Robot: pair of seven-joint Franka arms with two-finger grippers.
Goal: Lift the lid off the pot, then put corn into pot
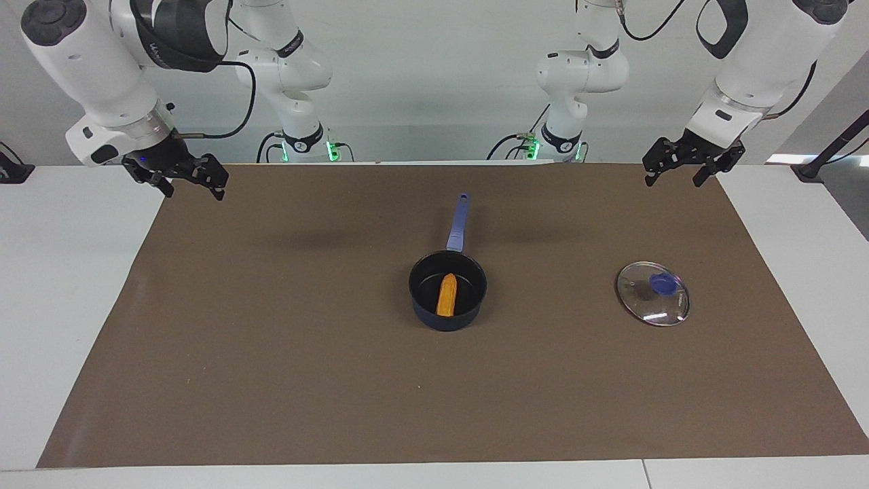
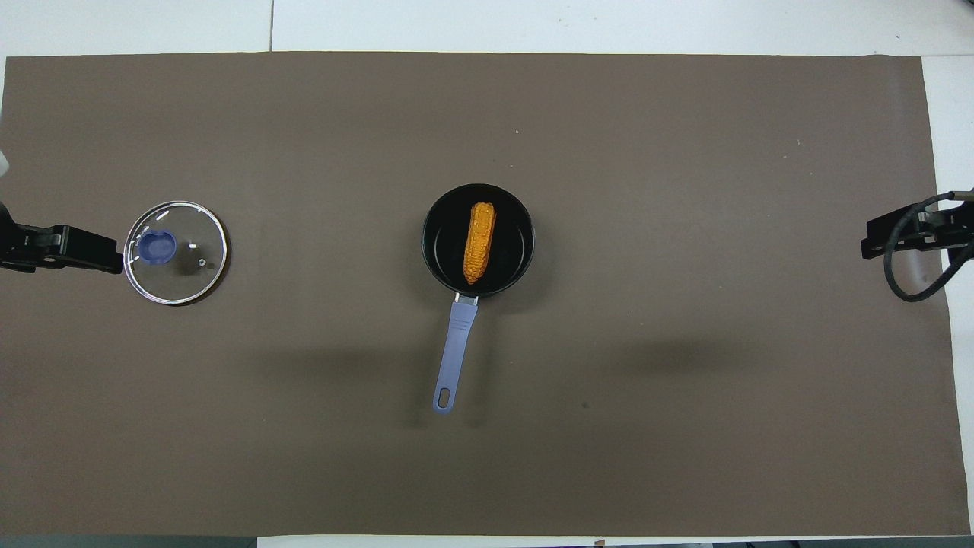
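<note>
The dark navy pot point(image 1: 447, 320) stands uncovered at the middle of the brown mat, its long blue handle point(image 1: 458, 224) pointing toward the robots. The orange-yellow corn point(image 1: 447, 294) lies inside it, and also shows in the overhead view point(image 2: 479, 241) within the pot point(image 2: 436, 245). The glass lid point(image 1: 641, 305) point(image 2: 194, 266) with its blue knob point(image 1: 663, 282) lies flat on the mat toward the left arm's end. My left gripper point(image 1: 673, 182) hangs open and empty over the mat's corner by its base point(image 2: 76, 255). My right gripper point(image 1: 192, 191) hangs open and empty over the mat's edge at its own end point(image 2: 890, 236).
The brown mat point(image 1: 271, 373) covers most of the white table point(image 1: 61, 285). A black cable point(image 2: 909, 289) loops below the right gripper. Both arm bases point(image 1: 302, 139) stand at the table's edge nearest the robots.
</note>
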